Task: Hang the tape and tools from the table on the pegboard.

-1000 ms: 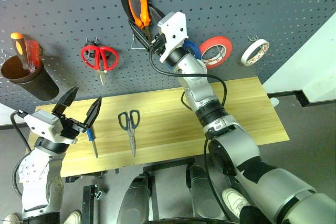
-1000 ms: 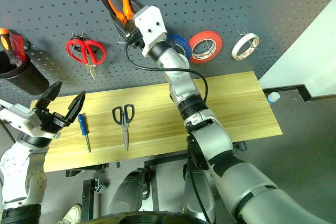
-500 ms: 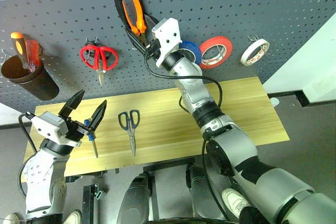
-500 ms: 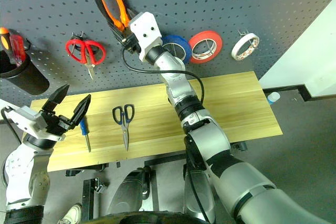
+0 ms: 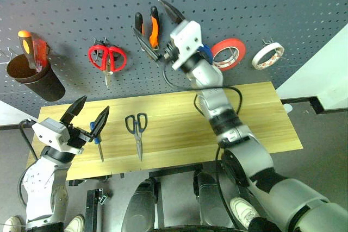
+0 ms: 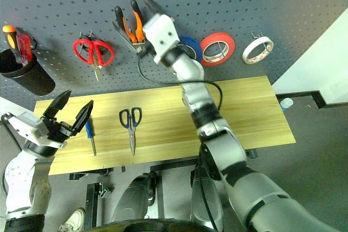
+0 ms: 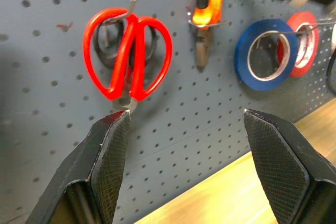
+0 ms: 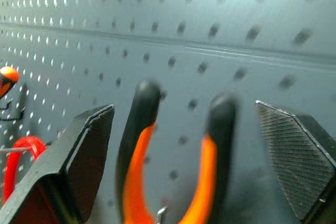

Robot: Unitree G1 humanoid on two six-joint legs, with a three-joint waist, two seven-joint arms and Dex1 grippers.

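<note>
On the pegboard (image 5: 65, 4) we've got, left to right, a cup (image 5: 32, 77) of screwdrivers, scissors (image 5: 107, 58), the pliers (image 5: 148, 25), two tape rolls (image 5: 227, 54), then the tape (image 5: 267, 55) nearest the right edge. Below, on the table (image 5: 261, 123), the screwdriver (image 5: 99, 144) lies near our left end. A second pair of scissors (image 5: 136, 129) sits just right of it.

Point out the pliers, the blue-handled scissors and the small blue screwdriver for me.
pliers (image 5: 154, 28): left eye view, on the orange handle, hanging on the pegboard.
scissors (image 5: 136, 123): left eye view, on the dark handle loops, lying on the table.
screwdriver (image 6: 88, 130): right eye view, on the blue handle, lying on the table.
</note>
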